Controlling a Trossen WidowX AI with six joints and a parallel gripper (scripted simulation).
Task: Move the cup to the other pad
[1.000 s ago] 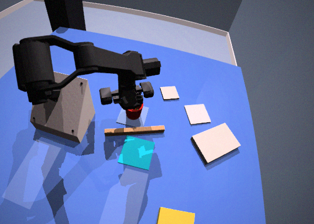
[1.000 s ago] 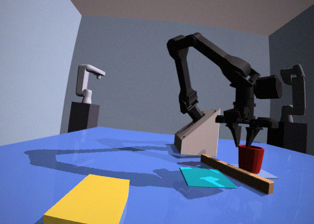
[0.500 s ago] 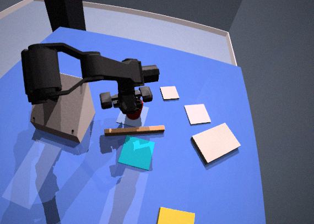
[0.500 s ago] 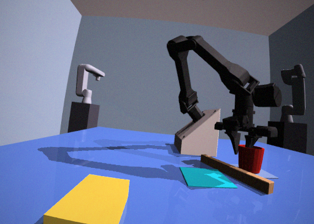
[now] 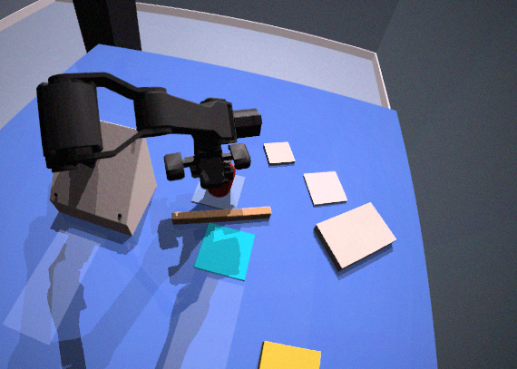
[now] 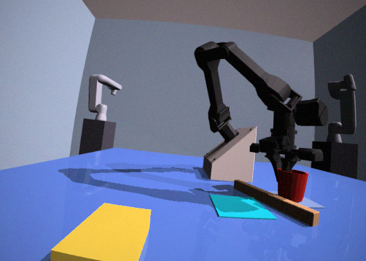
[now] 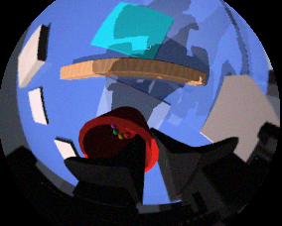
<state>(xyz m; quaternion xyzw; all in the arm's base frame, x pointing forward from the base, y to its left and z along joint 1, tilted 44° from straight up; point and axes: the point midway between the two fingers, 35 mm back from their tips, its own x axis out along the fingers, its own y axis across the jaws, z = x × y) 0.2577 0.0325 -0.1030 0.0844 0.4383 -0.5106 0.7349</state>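
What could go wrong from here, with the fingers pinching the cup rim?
1. The gripper holds the red cup only by one side of its rim, so it may tilt on lifting and spill the marbles.
2. The wooden bar lies between the cup and the teal pad; a low carry could clip it.
3. The thin rim hold may slip during the move.

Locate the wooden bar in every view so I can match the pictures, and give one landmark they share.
Top: wooden bar lies just below centre, between the red cup and the cyan pad.
Exterior: lower right, running diagonally in front of the cup.
Wrist: a curved band across the upper middle, beyond the cup.
Shared landmark: the cyan pad, beside the bar in all three.
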